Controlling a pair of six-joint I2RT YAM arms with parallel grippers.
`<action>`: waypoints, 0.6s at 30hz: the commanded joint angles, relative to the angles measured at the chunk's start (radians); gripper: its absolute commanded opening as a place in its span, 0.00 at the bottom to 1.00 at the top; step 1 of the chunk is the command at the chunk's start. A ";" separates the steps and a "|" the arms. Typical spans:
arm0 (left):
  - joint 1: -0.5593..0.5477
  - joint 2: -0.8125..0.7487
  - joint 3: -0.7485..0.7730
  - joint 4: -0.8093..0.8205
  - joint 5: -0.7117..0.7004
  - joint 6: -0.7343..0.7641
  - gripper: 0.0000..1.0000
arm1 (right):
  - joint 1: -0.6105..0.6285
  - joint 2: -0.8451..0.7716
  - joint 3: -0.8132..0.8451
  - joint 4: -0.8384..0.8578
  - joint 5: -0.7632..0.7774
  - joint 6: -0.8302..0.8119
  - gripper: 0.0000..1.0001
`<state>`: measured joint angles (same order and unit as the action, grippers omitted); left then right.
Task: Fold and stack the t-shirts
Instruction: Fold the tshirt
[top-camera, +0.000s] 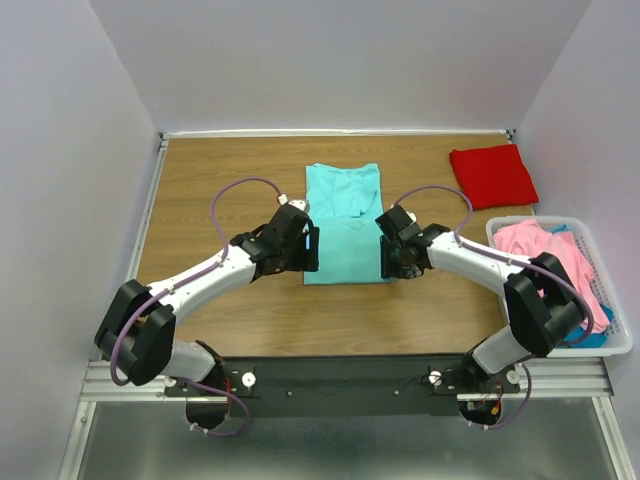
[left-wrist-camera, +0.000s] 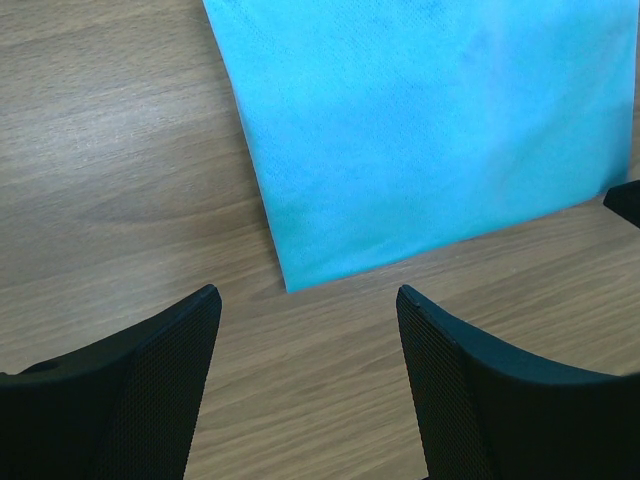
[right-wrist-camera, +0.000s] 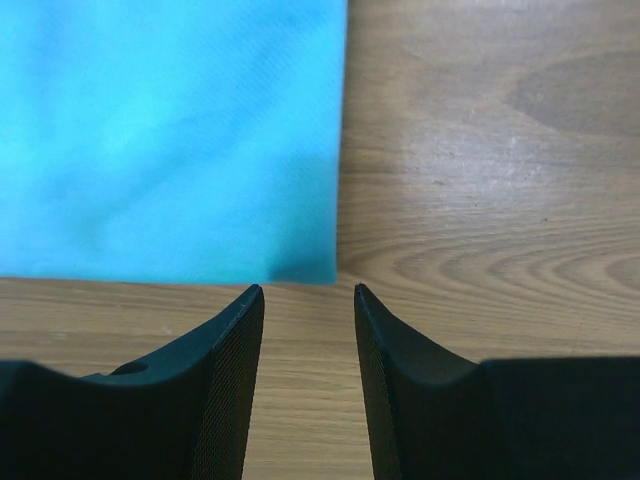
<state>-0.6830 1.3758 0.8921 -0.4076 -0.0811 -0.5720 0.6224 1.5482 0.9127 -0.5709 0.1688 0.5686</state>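
Wooden table (top-camera: 220, 170) boxed in by pale walls on three sides. At the left, the left gripper (top-camera: 312, 250) sits low at the near left corner of the aqua shirt (top-camera: 343, 215), its jaws spread wide with nothing between them; in its wrist view the cloth's corner lies just ahead of the fingertips (left-wrist-camera: 195, 310), with bare wood under them. The aqua shirt lies flat at mid-table, folded into a narrow strip running from far to near. At its near right corner is the right gripper (top-camera: 385, 252), jaws parted by a narrower gap and holding nothing, the cloth's corner just ahead of that gap. Further right, a red shirt (top-camera: 492, 175) lies folded at the far right corner, well apart from the aqua one. At the right edge stands a white basket (top-camera: 620, 345) holding a crumpled pink shirt (top-camera: 545, 245) with blue-teal cloth (top-camera: 592, 338) showing beside it
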 joint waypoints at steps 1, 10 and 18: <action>-0.007 0.014 0.028 -0.017 -0.025 0.014 0.79 | 0.003 -0.016 0.046 0.003 0.023 0.014 0.48; -0.009 0.037 0.033 -0.028 -0.019 0.020 0.79 | 0.002 0.082 0.017 0.005 0.011 0.005 0.48; -0.023 0.084 0.054 -0.045 -0.017 0.027 0.79 | 0.002 0.153 -0.005 0.006 -0.020 -0.009 0.45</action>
<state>-0.6880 1.4326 0.9096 -0.4187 -0.0807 -0.5636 0.6224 1.6379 0.9390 -0.5564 0.1631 0.5671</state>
